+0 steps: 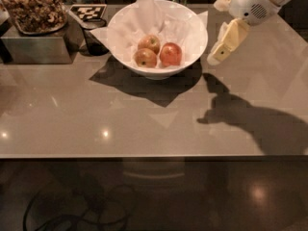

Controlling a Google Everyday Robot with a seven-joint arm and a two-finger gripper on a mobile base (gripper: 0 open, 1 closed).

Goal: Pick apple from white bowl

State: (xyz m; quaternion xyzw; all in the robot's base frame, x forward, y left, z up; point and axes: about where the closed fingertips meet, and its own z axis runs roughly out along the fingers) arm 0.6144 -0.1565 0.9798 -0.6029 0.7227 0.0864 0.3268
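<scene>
- Gripper (218, 58): smooth cream shell that looks like plastic, hanging above the table.
- White bowl (159, 73), just left of the gripper: glossy, smooth; lined with crumpled matt paper (144, 9).
- Apple (171, 54), the fruit nearest the gripper: smooth red-orange skin, faint sheen.
- Table (144, 124), beneath the gripper: polished grey, reflecting lamps.
- Box (33, 50), far left of the gripper: dull metal.

The tool (216, 57), upper right in the view, is pale cream-yellow, blocky and tapering; the wrist housing (244, 1) above it is rounded white with a slotted vent grille (258, 11).
</scene>
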